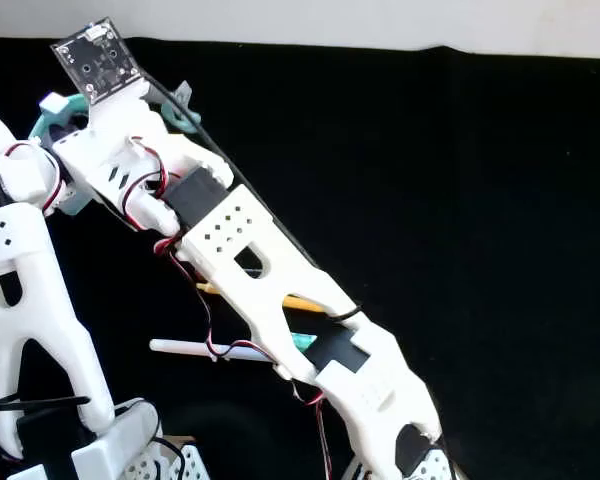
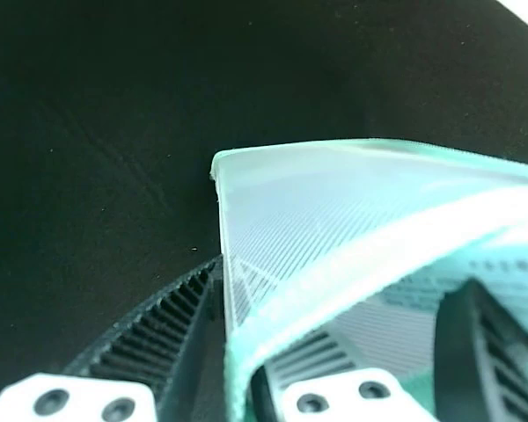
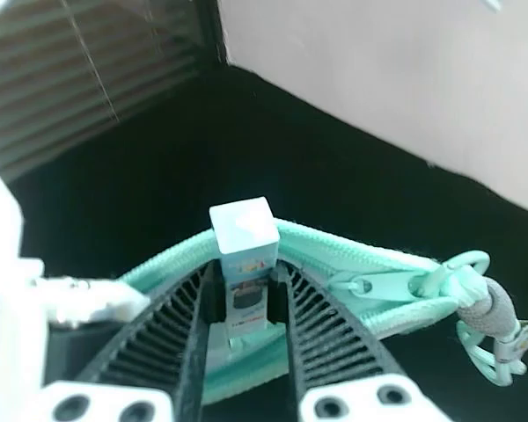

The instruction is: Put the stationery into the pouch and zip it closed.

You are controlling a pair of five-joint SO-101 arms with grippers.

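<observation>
**Pouch** (image 3: 352,255): mint green with a translucent ribbed wall. Located at the far left of the black table (image 1: 480,250) in the high view, close to the back edge. Mouth unzipped and held open. Zipper pull (image 3: 378,286) at one end of the opening, with a cord loop (image 3: 480,347) hanging from it.

**Small box** (image 3: 242,229): white top, blue printed side. Held upright directly over the open mouth of the pouch, lower end between the two zipper edges. Cannot tell whether touching the pouch lining.

**Right gripper** (image 3: 244,274): closed to the width of the small box, one ribbed black finger (image 3: 176,330) pressed on each side. Arm stretched diagonally across the table from the near edge to the pouch.

**Left gripper** (image 2: 233,308): clamped on the edge of one pouch wall. Outer finger (image 2: 158,334) against the outside of the wall, the opposing jaw seen through the translucent material.

**Loose stationery**, on the table well apart from the pouch and partly under the right arm:
- white pen (image 1: 185,347), lying crosswise;
- yellow pencil (image 1: 302,301), mostly covered;
- teal-tipped item (image 1: 302,342), too hidden to identify.

**Background**: pale wall (image 1: 380,20) behind the table.
</observation>
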